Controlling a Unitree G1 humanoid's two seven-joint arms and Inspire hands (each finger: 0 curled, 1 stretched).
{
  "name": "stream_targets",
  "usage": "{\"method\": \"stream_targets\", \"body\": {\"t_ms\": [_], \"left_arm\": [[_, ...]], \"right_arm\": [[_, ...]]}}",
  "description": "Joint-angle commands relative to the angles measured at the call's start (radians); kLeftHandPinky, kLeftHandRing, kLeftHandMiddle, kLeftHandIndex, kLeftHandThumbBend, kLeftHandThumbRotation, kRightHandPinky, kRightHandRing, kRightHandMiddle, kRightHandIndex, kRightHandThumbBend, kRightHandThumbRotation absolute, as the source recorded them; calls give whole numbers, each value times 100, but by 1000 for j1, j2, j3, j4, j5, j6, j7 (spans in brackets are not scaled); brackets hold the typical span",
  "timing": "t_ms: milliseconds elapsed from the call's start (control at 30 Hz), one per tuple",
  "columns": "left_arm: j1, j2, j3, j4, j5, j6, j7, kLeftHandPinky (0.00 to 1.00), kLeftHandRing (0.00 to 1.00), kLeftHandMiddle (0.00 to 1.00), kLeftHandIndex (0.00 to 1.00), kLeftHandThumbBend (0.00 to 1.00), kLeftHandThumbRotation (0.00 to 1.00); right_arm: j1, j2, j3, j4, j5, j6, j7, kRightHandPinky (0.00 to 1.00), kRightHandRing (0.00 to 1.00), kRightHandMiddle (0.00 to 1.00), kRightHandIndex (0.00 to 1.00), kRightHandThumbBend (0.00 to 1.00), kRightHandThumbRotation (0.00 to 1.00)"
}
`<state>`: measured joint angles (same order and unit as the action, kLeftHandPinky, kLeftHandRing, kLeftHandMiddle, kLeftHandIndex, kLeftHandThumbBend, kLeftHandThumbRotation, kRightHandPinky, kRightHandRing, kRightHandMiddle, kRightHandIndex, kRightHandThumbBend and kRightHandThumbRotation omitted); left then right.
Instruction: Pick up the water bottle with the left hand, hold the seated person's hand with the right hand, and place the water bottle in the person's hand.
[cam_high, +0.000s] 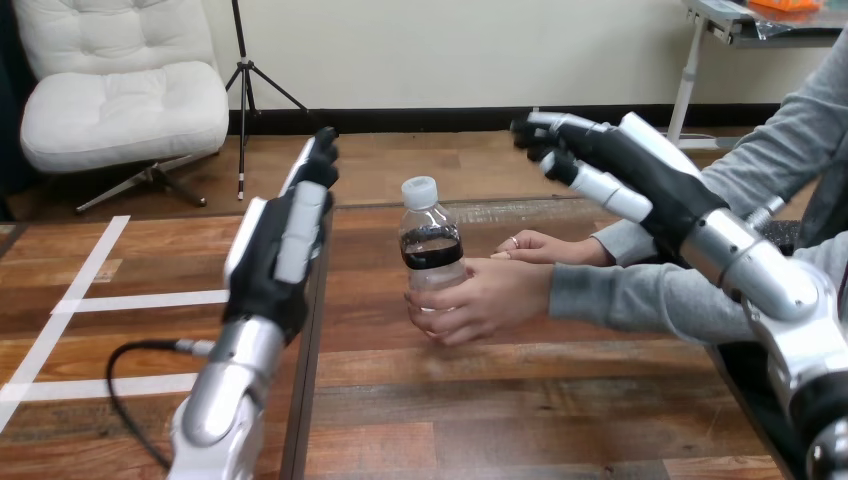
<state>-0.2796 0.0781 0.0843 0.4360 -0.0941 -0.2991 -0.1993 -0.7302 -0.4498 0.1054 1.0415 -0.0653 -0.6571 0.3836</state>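
The left robot hand (280, 245) is raised above the left part of the worktop (520, 400), its thumb side turned to the camera. Its fingers are straight and lie close together, pointing up and away, and they hold nothing and touch nothing.

To the right of this robot hand, well apart from it, the water bottle (431, 245) stands upright on the worktop. It is clear, with a white cap (419, 190) and a dark band round its middle. The person's hand (485, 300) comes in from the right and is wrapped round the bottle's lower half, fingers curled about it. Just behind that hand and to the right of the bottle, the person's other hand (545, 248) rests flat near the worktop's far edge, beside the bottle, though whether it touches the bottle cannot be told.

Further right and higher, the right robot hand (620, 165) hangs above the person's grey sleeves (640, 298), apart from them. Its fingers reach leftward, loosely spread and only slightly bent, gripping nothing. The bottle is below and to the left of its fingertips, with a clear gap between them.
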Motion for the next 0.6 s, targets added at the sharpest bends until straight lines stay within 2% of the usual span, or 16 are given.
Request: {"method": "stream_targets", "body": {"t_ms": [0, 33, 200, 300, 433, 567], "left_arm": [[11, 30, 29, -104, -35, -11, -12, 99, 98, 99, 97, 96, 99], [27, 31, 30, -128, -40, -5, -14, 99, 98, 99, 96, 97, 99], [76, 30, 32, -211, -51, 24, -13, 100, 98, 99, 95, 98, 98], [104, 32, 32, -256, -59, 36, -20, 100, 99, 99, 95, 99, 99], [151, 30, 32, -329, -72, 55, -24, 100, 100, 99, 95, 98, 99], [187, 26, 30, -379, -99, 66, -38, 100, 100, 99, 95, 97, 98]], "right_arm": [[63, 57, -71, -112, 123, 3, 76, 83, 88, 89, 89, 100, 100], [82, 66, -78, -141, 148, 10, 88, 84, 88, 89, 90, 100, 100], [140, 87, -94, -234, 207, 39, 110, 86, 90, 91, 91, 100, 100], [183, 114, -113, -309, 272, 91, 125, 86, 90, 92, 92, 100, 100], [252, 148, -123, -428, 313, 141, 95, 86, 89, 91, 90, 100, 100], [305, 167, -125, -512, 341, 174, 90, 85, 89, 90, 90, 100, 100]]}}
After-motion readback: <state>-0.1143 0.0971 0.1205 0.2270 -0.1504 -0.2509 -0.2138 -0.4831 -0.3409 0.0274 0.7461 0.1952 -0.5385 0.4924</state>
